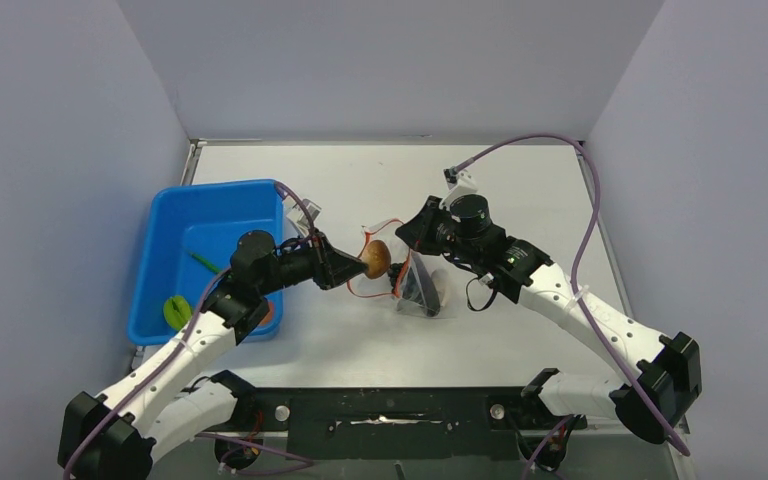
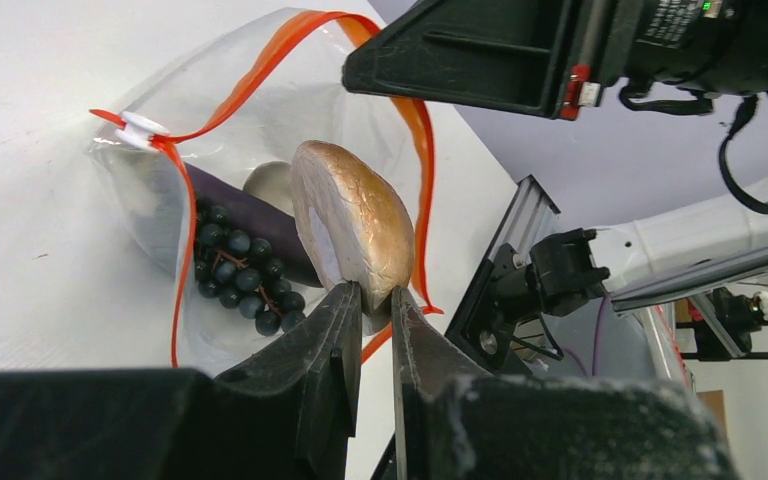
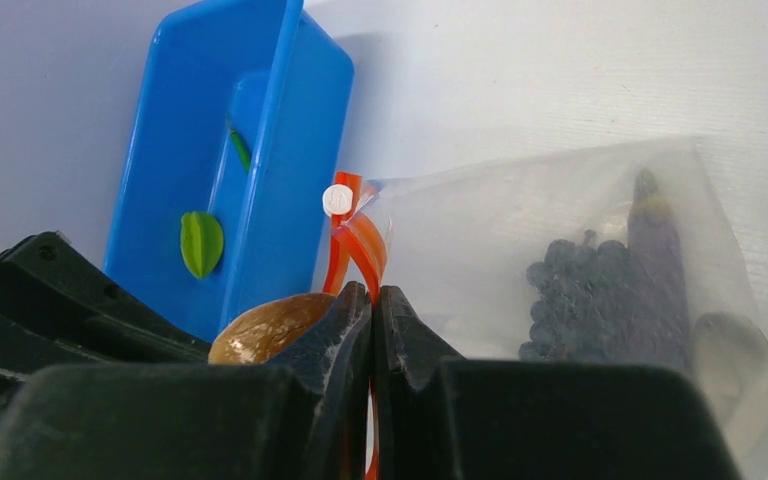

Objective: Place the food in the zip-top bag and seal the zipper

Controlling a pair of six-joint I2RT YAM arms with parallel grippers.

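Observation:
My left gripper (image 2: 375, 300) is shut on the lower edge of a brown, domed toy food (image 2: 355, 225) with a pale flat side. It holds this piece at the open mouth of the zip-top bag (image 2: 155, 190). Inside the clear bag lie a dark grape bunch (image 2: 240, 270), a purple piece (image 2: 250, 215) and a pale disc (image 2: 270, 185). My right gripper (image 3: 373, 292) is shut on the red zipper (image 3: 360, 240) strip, lifting the bag's mouth. From above, the brown food (image 1: 377, 258) sits between both grippers, at the bag's mouth.
A blue tray (image 1: 210, 190) stands left of the bag and holds a thin green pod (image 1: 203, 262) and a lime-green fruit (image 1: 177, 310). A white slider (image 3: 338, 199) sits on the zipper's end. Grey walls enclose the table on three sides.

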